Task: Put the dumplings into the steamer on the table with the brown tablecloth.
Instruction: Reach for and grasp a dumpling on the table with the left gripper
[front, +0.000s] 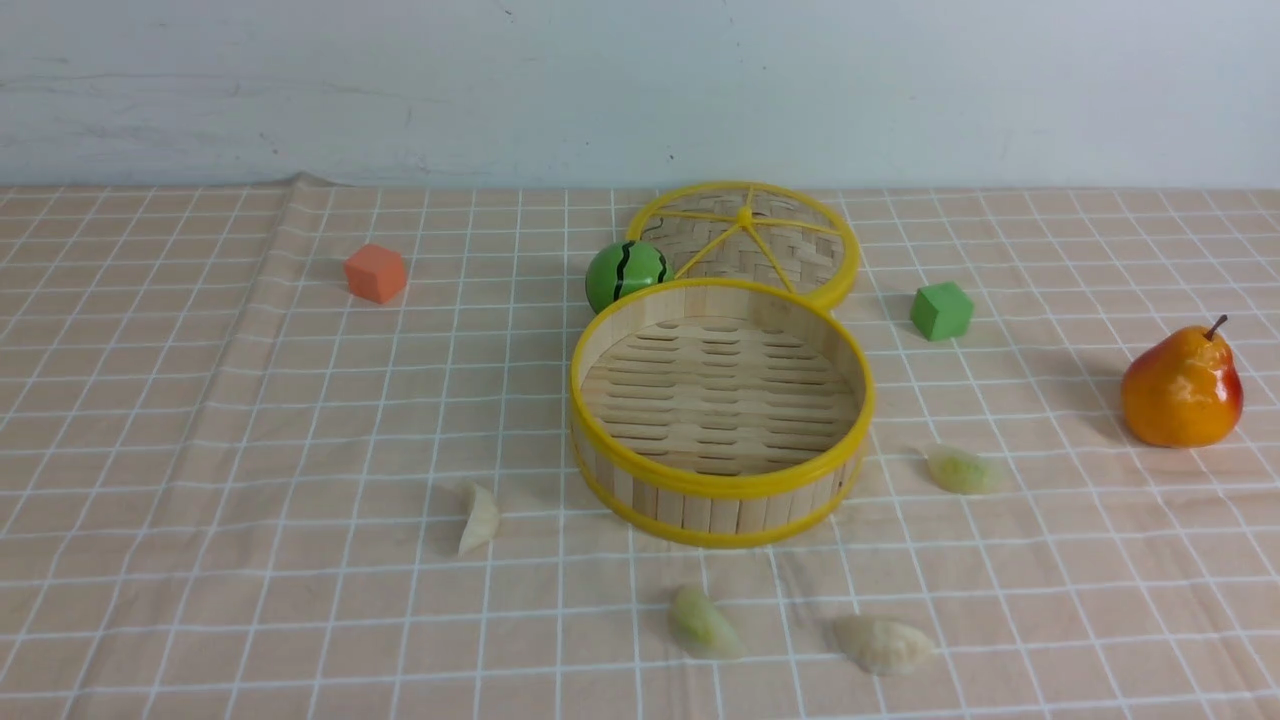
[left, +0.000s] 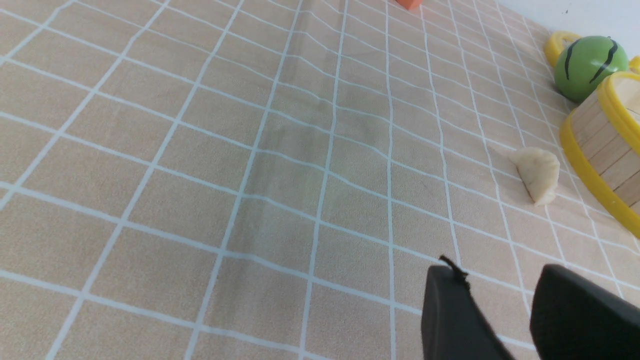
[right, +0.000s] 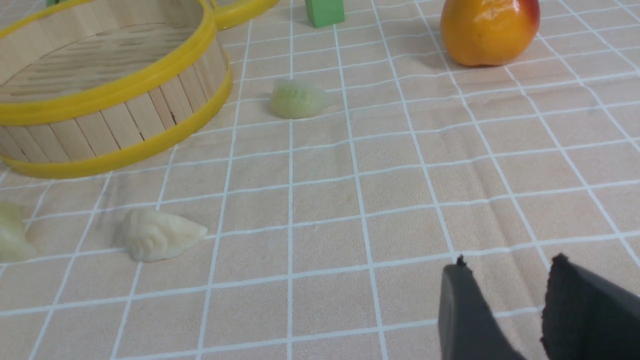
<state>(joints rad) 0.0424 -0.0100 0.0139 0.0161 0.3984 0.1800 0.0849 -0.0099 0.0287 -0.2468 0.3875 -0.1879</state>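
The steamer (front: 720, 500) stands empty mid-table on the brown tablecloth (front: 250, 450). Several dumplings lie around it: a cream one (front: 480, 518) to its left, a pale green one (front: 703, 622) and a cream one (front: 884, 643) in front, a pale green one (front: 962, 469) to its right. Neither gripper shows in the front view. My left gripper (left: 500, 275) is open and empty above bare cloth, short of the left cream dumpling (left: 537, 172). My right gripper (right: 507, 265) is open and empty, apart from the cream dumpling (right: 157, 235) and the green one (right: 297, 99).
The flat woven lid (front: 745, 243) lies behind the steamer beside a green watermelon ball (front: 626, 272). An orange cube (front: 376, 272) sits far left, a green cube (front: 941, 310) right of the lid, and a pear (front: 1182, 385) at the far right.
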